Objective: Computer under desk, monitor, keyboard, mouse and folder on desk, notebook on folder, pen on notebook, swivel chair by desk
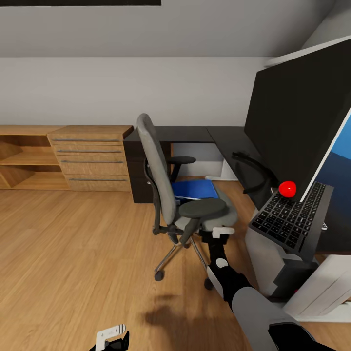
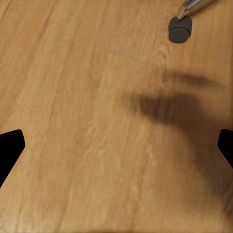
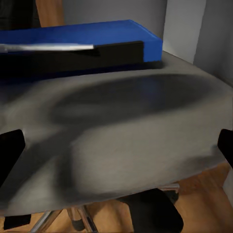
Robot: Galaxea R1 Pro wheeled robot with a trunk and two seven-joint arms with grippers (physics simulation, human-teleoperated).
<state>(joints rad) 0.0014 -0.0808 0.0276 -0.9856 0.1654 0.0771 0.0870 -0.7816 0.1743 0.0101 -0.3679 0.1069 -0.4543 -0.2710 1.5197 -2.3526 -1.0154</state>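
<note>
Both end effectors, left and right, apart, right near folder on swivel chair.

A home room set up as a study corner. A sloped white ceiling suggests an attic. Warm wood plank floor runs to a plain white wall, where a light-wood dresser with metal handles and open shelving stands. A black tabletop wraps the corner, carrying a monitor and keyboard, with a grey swivel chair drawn up before it.
</note>
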